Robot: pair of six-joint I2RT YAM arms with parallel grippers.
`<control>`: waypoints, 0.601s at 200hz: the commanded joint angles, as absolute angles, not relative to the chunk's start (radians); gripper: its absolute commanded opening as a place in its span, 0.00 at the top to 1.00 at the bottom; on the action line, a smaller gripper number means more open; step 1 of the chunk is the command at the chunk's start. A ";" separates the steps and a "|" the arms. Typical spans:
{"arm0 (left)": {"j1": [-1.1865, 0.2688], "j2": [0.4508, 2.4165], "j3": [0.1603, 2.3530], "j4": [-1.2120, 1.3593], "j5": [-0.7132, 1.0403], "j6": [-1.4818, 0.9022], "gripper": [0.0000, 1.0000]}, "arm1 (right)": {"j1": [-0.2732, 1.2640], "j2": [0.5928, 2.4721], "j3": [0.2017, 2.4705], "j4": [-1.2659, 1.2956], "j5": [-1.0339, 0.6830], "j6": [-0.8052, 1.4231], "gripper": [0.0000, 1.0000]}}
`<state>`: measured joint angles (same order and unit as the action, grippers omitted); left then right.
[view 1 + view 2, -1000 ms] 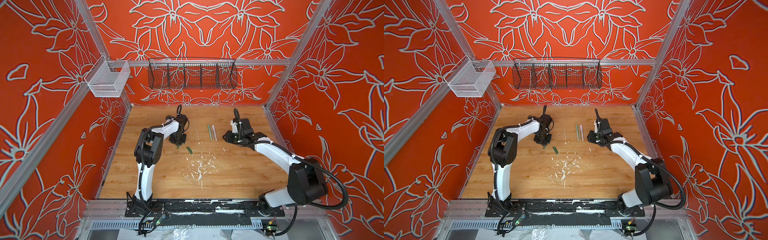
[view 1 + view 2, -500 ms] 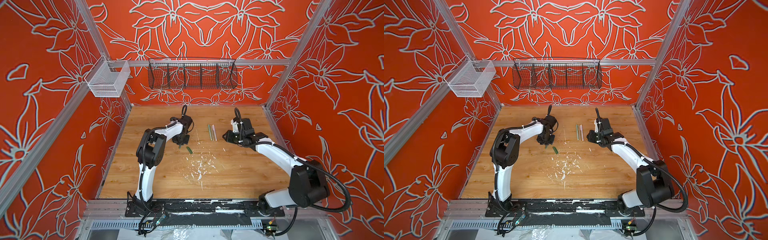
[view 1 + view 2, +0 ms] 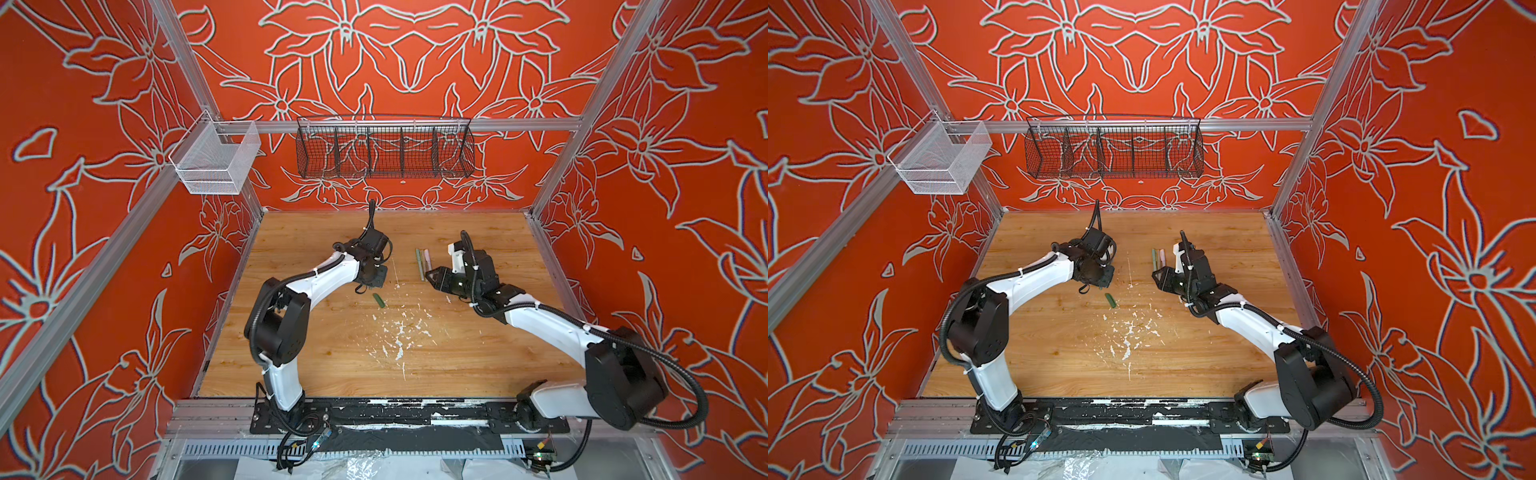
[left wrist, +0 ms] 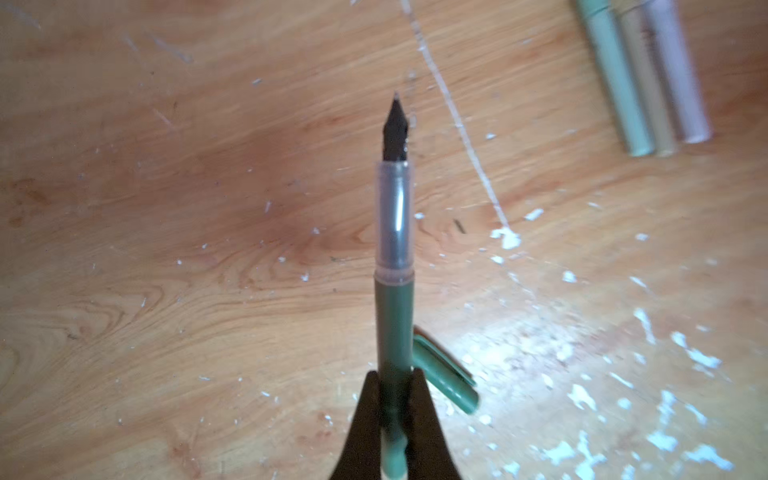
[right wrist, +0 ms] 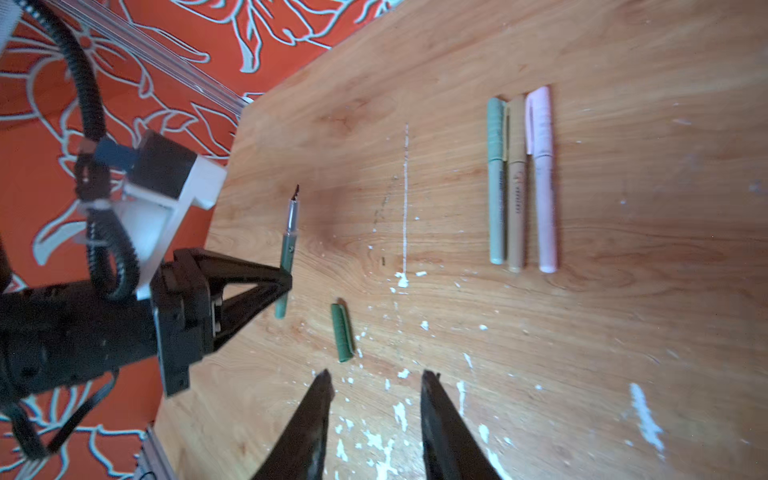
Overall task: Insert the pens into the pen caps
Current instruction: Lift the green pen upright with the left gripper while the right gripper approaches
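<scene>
Left gripper [image 4: 394,376] was clamped on the dark green pen [image 4: 394,316] near its back end, nib sticking out ahead. Right gripper [image 5: 376,380] had its jaws apart and empty, still well to the right of the matching cap [image 5: 342,332], which lay flat on the table [image 5: 623,311]. Other three pens [image 5: 519,183] lay capped, side by side, apart from it. Cap looked light, stiff, smooth, likely to roll. I'd pinch it across the middle and leave the open end free. Nib looked fragile, so line up before pushing.
</scene>
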<state>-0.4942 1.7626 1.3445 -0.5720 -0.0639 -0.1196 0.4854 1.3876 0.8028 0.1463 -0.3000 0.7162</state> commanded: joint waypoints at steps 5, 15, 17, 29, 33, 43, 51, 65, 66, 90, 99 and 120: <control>-0.528 1.648 1.280 -0.437 0.020 -0.086 0.94 | 0.519 1.417 0.842 0.282 -0.357 0.765 0.59; -0.536 1.621 1.258 -0.407 0.068 -0.082 0.94 | 0.531 1.419 0.849 0.298 -0.364 0.769 0.58; -0.537 1.615 1.254 -0.401 0.076 -0.081 0.94 | 0.533 1.420 0.850 0.301 -0.367 0.770 0.58; -0.545 1.595 1.234 -0.373 0.119 -0.078 0.94 | 0.540 1.420 0.856 0.321 -0.382 0.774 0.56; -0.549 1.590 1.231 -0.367 0.130 -0.077 0.94 | 0.543 1.421 0.857 0.325 -0.385 0.775 0.56; -0.555 1.581 1.226 -0.358 0.149 -0.077 0.94 | 0.550 1.418 0.862 0.329 -0.390 0.775 0.55; -0.557 1.578 1.223 -0.351 0.170 -0.077 0.94 | 0.554 1.416 0.868 0.335 -0.398 0.776 0.55; -0.563 1.574 1.222 -0.345 0.170 -0.077 0.94 | 0.560 1.418 0.875 0.339 -0.411 0.775 0.55; -0.563 1.574 1.221 -0.345 0.170 -0.077 0.94 | 0.560 1.419 0.875 0.339 -0.411 0.776 0.55; -0.565 1.564 1.214 -0.334 0.175 -0.080 0.94 | 0.566 1.435 0.890 0.333 -0.412 0.779 0.55; -0.566 1.556 1.207 -0.328 0.180 -0.078 0.94 | 0.567 1.441 0.893 0.333 -0.404 0.784 0.55; -0.572 1.538 1.190 -0.309 0.180 -0.078 0.94 | 0.569 1.457 0.895 0.363 -0.399 0.815 0.55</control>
<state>-0.5617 1.5894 1.2095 -0.3500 0.1566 -0.0925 0.5587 1.4277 0.8581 0.3183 -0.3931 0.7670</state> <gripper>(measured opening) 0.076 0.453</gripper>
